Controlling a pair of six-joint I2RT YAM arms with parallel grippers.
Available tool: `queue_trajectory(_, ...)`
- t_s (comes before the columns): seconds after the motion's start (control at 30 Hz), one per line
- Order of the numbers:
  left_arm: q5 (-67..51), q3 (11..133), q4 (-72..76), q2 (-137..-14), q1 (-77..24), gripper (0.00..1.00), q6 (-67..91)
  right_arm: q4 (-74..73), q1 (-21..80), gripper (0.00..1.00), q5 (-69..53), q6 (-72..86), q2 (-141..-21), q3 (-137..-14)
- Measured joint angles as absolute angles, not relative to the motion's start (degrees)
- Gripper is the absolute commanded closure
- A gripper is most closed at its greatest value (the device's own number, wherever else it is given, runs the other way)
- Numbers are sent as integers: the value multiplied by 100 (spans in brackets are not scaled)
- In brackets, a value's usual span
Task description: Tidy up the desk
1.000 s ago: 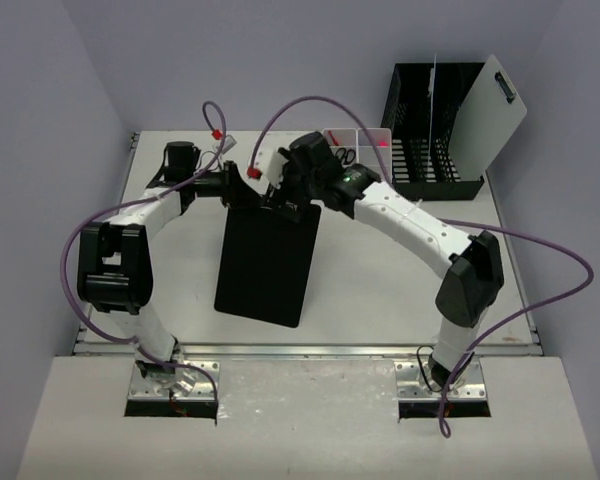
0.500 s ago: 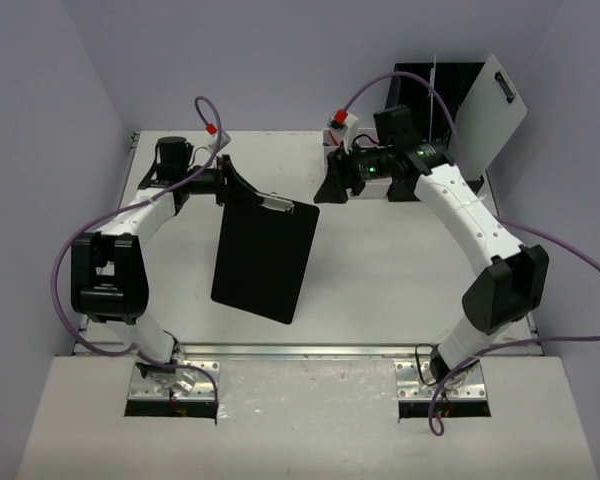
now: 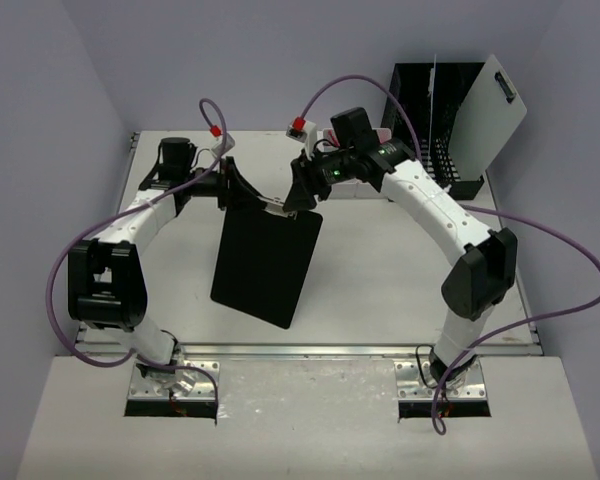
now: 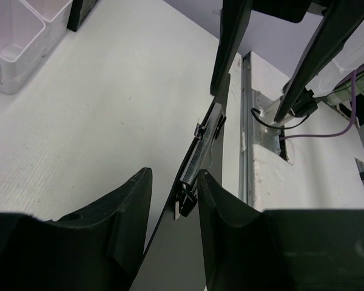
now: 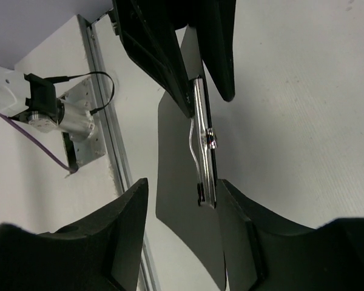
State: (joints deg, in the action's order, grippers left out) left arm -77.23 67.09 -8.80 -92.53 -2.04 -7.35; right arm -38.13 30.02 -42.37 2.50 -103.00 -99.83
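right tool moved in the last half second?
Yes. The right tool has swung left, away from the rack and back over the clip end of the clipboard.

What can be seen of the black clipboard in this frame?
The black clipboard is a thin, matte, rigid-looking rectangle with a silver metal clip on its far short edge. No paper shows on it. It appears raised and tilted above the desk, with the clip end farthest from the arm bases. The left hand pinches it at the clip end. The right hand straddles the same edge with its fingers apart, not clearly touching it.
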Motion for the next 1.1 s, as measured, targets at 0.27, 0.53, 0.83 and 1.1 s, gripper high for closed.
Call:
queue_trajectory(0.27, -7787, 6709, -930, -9214, -276, 100, -773, -3760, 3164, 56, -3999, 156, -10739, -10066)
queue_trajectory(0.53, -7725, 6709, -845, -9137, -292, 64, -760, -3771, 3175, 99, -4042, 86, -10805, -10064)
queue_trajectory(0.83, -6936, 6608, -272, -8593, -250, 0, -145, -3999, 3238, 99, -3830, -36, -10586, -10062)
queue_trajectory(1.1, -4215, 7467, -266, -8202, 279, 0, 1194, -4685, 3127, 99, -3131, -255, -9616, -10381)
